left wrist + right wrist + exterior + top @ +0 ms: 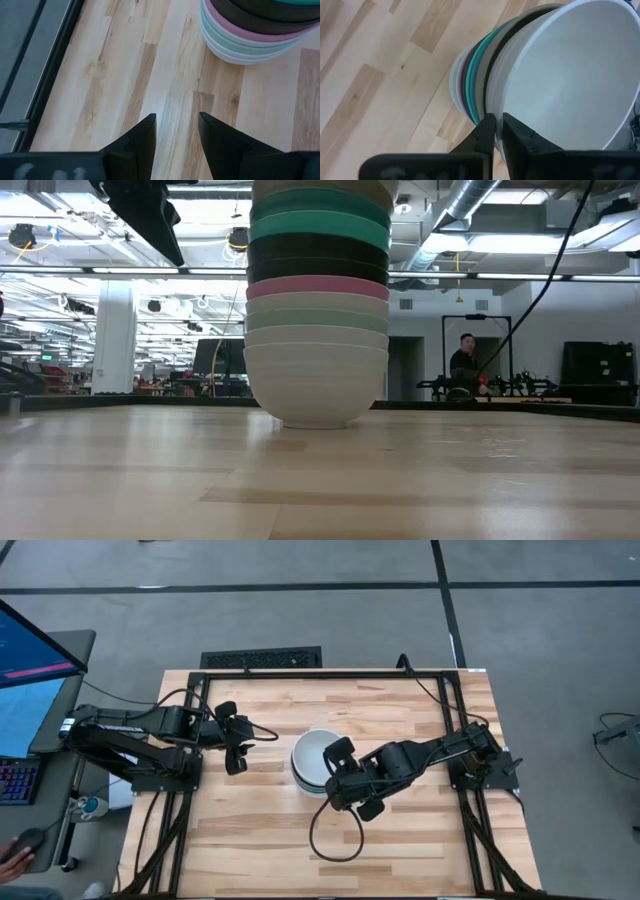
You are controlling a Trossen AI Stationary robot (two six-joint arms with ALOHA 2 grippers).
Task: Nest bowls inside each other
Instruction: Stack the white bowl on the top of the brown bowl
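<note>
High view, stack: the bowls (pixel 312 758) are nested into one round stack near the middle of the table (pixel 260 840), a pale butcher-block top of wood strips inside a black metal frame. The smooth white inside of the top bowl shows from above.
High view, right gripper (pixel 345 783): dark and blocky, at the stack's right edge, reaching over the rim.
High view, left gripper (pixel 234 745): beside the stack on the left, apart from it.
High view, surroundings: a black keyboard (pixel 261 658) lies just beyond the table's far edge; a lit monitor (pixel 25 645) stands at the far left.

Low view, stack: the rounded bowls (pixel 317 320) rise from a white base through pale sage, pink, black and teal bands, glossy and smooth, to beyond the picture's top.
Low view, room: a person (pixel 463 362) stands far behind the table.

Left wrist view, fingers (pixel 142 140): two dark tapered fingers stand spread with bare wood grain between them, holding nothing; the lower bowls' curved walls (pixel 250 35) lie ahead.

Right wrist view, fingers (pixel 485 134): the dark fingers are nearly pressed together, pinching the thin rim of the top white bowl (pixel 570 80), whose matte inside fills the right of the view; teal, black and pink rims (pixel 475 80) show beneath.
</note>
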